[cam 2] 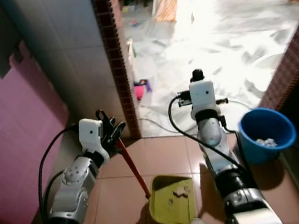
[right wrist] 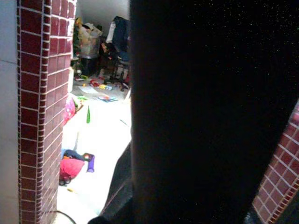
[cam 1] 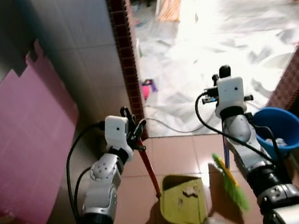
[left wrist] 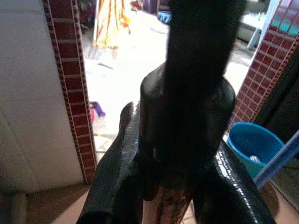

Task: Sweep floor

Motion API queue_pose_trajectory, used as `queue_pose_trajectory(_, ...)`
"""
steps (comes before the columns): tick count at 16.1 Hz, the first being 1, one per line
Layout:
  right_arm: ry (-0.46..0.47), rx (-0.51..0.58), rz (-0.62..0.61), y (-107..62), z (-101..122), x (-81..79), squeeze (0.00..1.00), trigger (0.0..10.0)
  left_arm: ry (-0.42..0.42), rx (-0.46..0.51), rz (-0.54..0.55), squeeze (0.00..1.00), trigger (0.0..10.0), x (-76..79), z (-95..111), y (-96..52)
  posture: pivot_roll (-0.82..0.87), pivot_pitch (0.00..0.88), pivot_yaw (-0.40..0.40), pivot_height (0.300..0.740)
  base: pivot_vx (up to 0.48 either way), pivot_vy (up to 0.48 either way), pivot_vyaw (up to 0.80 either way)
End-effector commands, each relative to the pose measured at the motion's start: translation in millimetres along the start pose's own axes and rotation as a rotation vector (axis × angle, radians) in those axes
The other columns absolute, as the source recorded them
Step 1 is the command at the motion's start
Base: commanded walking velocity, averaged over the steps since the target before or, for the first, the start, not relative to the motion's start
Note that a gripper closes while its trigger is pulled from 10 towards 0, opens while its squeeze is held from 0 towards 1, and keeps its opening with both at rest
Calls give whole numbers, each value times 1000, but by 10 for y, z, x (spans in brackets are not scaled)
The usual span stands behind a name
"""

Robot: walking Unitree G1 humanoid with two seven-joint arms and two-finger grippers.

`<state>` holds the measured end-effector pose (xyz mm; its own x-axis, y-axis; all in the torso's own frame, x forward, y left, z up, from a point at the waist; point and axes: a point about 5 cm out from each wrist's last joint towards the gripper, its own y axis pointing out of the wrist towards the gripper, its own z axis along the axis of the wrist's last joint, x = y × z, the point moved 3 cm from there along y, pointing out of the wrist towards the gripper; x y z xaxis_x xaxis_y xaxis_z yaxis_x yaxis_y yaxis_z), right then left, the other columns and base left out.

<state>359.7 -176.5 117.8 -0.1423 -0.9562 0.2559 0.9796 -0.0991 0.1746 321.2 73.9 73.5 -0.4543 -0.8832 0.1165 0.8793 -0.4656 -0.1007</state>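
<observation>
- The left tool (cam 1: 135, 130) is closed around the top of a red handle (cam 1: 149, 168), its black fingers (left wrist: 117, 163) pinching the stick from both sides, as the left wrist view shows close up.
- That red handle slants down to a yellow-green dustpan (cam 1: 183, 200) resting on the tiled floor (cam 1: 173, 156) between the two arms.
- Small scraps of debris (cam 1: 189, 191) lie inside the dustpan.
- The right tool (cam 1: 224, 74) is raised in front of the robot, above the doorway threshold; I cannot tell whether its fingers are spread or pressed together, since the right wrist view is mostly dark.
- A broom (cam 1: 230, 181) with green and yellow bristles hangs beside the right forearm, its bristle end just to the right of the dustpan; its blue handle (cam 1: 226, 157) runs up towards the right arm, though the grip itself is hidden.
- A blue bucket (cam 1: 281, 126) stands on the floor to the right of the right arm, close to it, with something pale inside.
- A pink board (cam 1: 25, 147) leans against the wall on the left.
- A pillar of dark red brick tiles (cam 1: 125, 48) edges the doorway ahead, and beyond it lies a brightly lit floor covered in pale sheeting (cam 1: 212, 40).
- A small pink object (cam 1: 147, 88) sits on the sheeting near the pillar's foot.
</observation>
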Motion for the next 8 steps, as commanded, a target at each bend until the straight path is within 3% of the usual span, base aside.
queue_pose_trajectory(1, -7, 39, 11, 52, 109, -26, 0, 10000, -16, 22, -11, 0, 10000, 44, 41, 18, -52, 0, 37, 740, 0, 0, 0)
queue_pose_trajectory(8, -5, 42, 5, 71, 132, -14, 0, 10000, -19, 24, -6, 0, 10000, 19, 48, 16, -58, 0, 45, 740, 0, 0, 0)
